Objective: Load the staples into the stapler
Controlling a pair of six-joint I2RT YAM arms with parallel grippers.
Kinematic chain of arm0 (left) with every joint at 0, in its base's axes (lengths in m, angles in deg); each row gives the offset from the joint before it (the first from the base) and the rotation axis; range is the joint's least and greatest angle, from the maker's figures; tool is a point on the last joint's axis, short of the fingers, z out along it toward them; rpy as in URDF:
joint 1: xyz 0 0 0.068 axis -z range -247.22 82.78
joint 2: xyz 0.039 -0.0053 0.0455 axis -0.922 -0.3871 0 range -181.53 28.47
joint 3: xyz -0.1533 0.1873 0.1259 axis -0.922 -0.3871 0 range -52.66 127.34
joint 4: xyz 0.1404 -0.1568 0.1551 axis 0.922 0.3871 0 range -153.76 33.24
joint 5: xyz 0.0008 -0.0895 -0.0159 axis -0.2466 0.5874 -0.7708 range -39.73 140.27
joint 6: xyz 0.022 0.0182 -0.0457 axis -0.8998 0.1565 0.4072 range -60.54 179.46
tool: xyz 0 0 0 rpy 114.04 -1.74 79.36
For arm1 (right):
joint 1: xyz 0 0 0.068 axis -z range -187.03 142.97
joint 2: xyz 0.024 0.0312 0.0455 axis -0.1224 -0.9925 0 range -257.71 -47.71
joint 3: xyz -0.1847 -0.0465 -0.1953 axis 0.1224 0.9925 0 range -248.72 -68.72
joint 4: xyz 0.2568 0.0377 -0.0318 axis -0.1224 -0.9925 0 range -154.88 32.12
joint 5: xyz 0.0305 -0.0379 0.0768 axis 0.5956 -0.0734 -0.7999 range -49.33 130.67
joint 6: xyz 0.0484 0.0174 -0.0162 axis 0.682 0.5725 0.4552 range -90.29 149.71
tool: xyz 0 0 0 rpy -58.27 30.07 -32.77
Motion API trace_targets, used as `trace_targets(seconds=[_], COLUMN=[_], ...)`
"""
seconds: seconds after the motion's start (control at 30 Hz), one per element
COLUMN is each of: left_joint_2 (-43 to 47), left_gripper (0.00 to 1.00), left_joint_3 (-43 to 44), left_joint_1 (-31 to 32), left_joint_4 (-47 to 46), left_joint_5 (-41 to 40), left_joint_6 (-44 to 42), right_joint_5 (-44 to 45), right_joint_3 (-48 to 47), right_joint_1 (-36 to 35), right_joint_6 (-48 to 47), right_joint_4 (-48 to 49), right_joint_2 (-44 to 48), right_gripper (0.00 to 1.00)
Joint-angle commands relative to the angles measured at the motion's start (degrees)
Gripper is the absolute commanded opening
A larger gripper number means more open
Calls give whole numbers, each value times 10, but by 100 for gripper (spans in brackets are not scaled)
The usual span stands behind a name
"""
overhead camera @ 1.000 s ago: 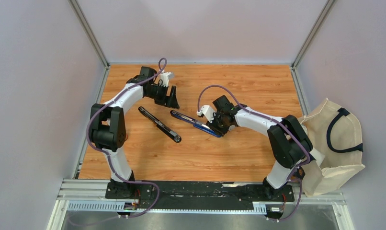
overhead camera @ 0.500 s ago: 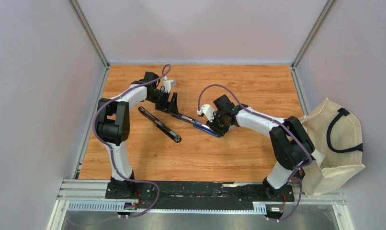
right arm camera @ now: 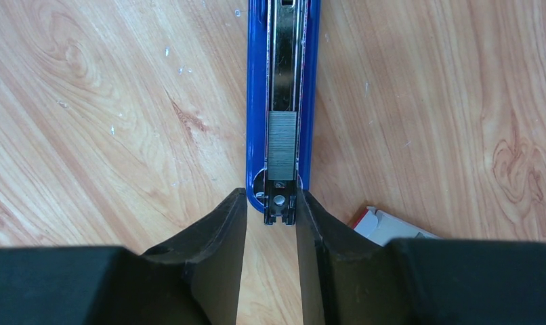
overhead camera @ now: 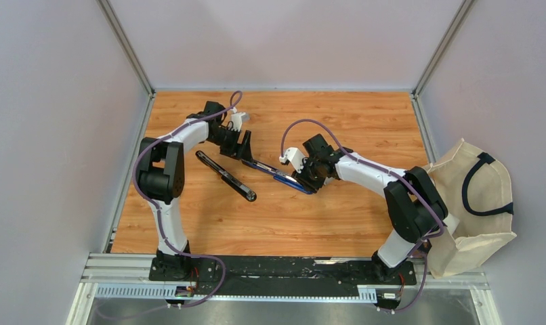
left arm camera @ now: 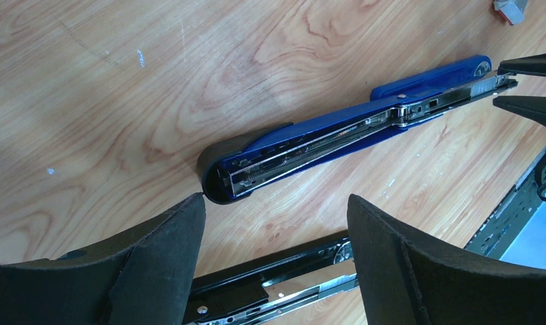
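The blue stapler (overhead camera: 277, 173) lies opened flat on the wooden table, its metal channel up. In the right wrist view a grey staple strip (right arm camera: 282, 145) sits in the channel near the stapler's (right arm camera: 257, 101) close end. My right gripper (right arm camera: 271, 196) has its jaws part open around that end; it also shows in the top view (overhead camera: 309, 181). My left gripper (left arm camera: 276, 200) is open and empty, just short of the stapler's other end (left arm camera: 219, 177); it also shows in the top view (overhead camera: 244, 150). The white staple box (right arm camera: 392, 227) with a red edge lies beside my right fingers.
A long black stapler part (overhead camera: 225, 176) lies left of the blue stapler and shows under my left gripper (left arm camera: 277, 284). A cream tote bag (overhead camera: 473, 203) hangs off the table's right side. Grey walls stand close on the left, back and right.
My left gripper moved down to the stapler's far end, then stopped. The right gripper and the stapler have not moved.
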Motion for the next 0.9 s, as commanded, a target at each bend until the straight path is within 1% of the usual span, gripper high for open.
trace_targets(seconds=[0.0, 0.37, 0.6, 0.8, 0.87], left_joint_2=[-1, -6, -32, -49, -50], left_gripper=[84, 84, 84, 84, 84], left_joint_3=[21, 15, 19, 21, 19], left_joint_1=[0, -10, -31, -40, -41], left_joint_4=[-6, -34, -41, -41, -49], left_joint_5=[5, 24, 44, 71, 72], left_joint_6=[-1, 25, 56, 60, 79], right_joint_5=[-12, 4, 7, 16, 17], right_joint_3=[0, 8, 8, 12, 13], right_joint_1=[-3, -3, -2, -2, -2], right_joint_6=[-10, -14, -16, -19, -21], right_joint_4=[20, 29, 30, 34, 36], right_joint_2=[13, 39, 35, 42, 43], right_gripper=[34, 38, 41, 43, 43])
